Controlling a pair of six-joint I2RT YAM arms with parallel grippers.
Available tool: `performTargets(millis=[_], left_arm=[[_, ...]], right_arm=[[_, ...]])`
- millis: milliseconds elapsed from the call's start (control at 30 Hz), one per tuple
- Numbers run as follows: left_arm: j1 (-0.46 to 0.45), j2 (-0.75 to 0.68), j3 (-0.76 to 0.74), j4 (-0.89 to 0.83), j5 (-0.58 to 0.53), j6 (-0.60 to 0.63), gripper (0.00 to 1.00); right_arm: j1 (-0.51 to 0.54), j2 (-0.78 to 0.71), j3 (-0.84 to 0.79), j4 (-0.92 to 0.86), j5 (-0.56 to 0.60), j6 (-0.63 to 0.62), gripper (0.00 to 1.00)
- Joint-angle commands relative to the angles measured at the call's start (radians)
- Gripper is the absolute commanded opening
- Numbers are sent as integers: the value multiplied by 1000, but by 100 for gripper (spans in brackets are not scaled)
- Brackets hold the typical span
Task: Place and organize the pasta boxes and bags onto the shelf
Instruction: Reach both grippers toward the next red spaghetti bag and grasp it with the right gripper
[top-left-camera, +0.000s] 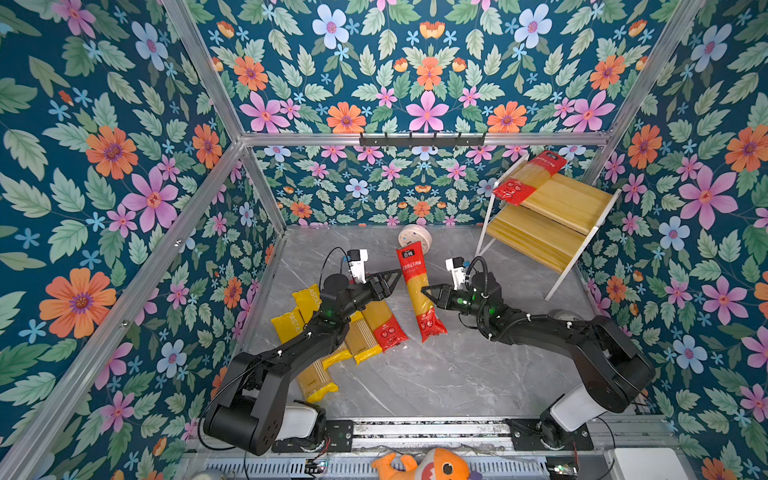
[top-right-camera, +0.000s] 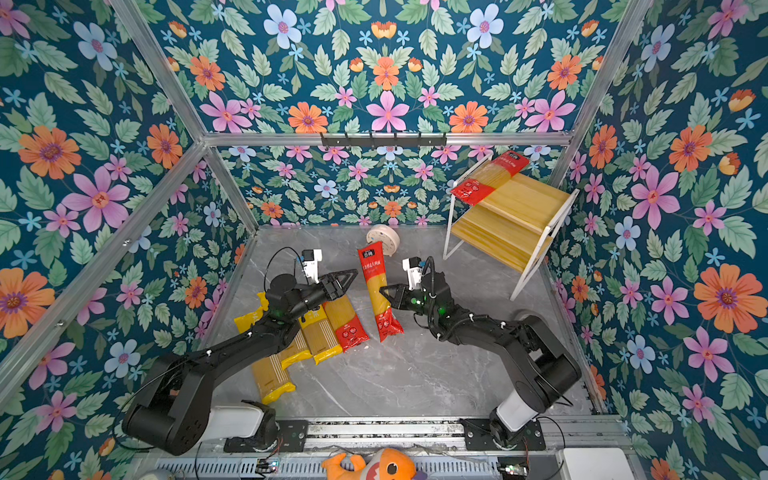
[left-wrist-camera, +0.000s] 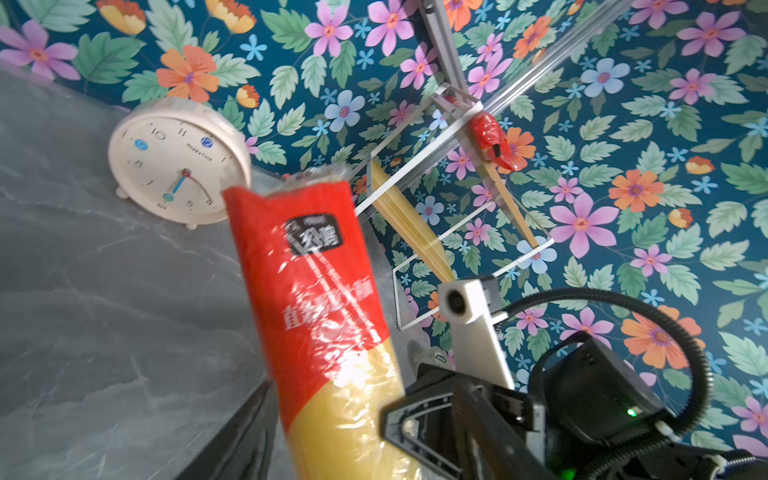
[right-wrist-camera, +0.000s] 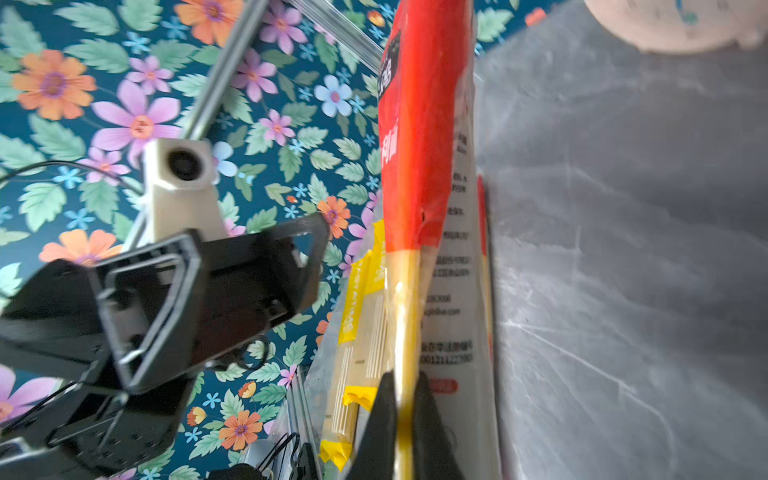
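The right pincer (top-left-camera: 427, 291) pinches the red packet (top-left-camera: 410, 272) at its clear middle, forearm stretched inward over the table (top-left-camera: 457, 365). The left pincer (top-left-camera: 392, 282) stands spread just beside the packet, arm bent. The shelf (top-left-camera: 552, 216) is well apart.

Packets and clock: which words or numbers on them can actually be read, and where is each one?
"ASTA": on two yellow packets, the rest of the word hidden.
"10", "11": on the clock face; its small brand line is too small to read.
On the middle red packet: a black label and white Chinese lettering, too blurred to read.
On its back panel, in the right wrist view: fine print, blurred.
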Motion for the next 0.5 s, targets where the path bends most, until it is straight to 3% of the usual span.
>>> performTargets(millis=[0, 267, 467], left_arm=[[0, 33, -5, 221, 60, -24, 72], [-2, 165, 40, 577, 212, -186, 75], [-10, 230, 97, 672, 267, -235, 73]], right_arm=[[-13, -65, 12, 202, -6, -91, 0], [-36, -145, 46, 235, -130, -98, 0], [-35, -144, 64, 261, -207, -58, 0]])
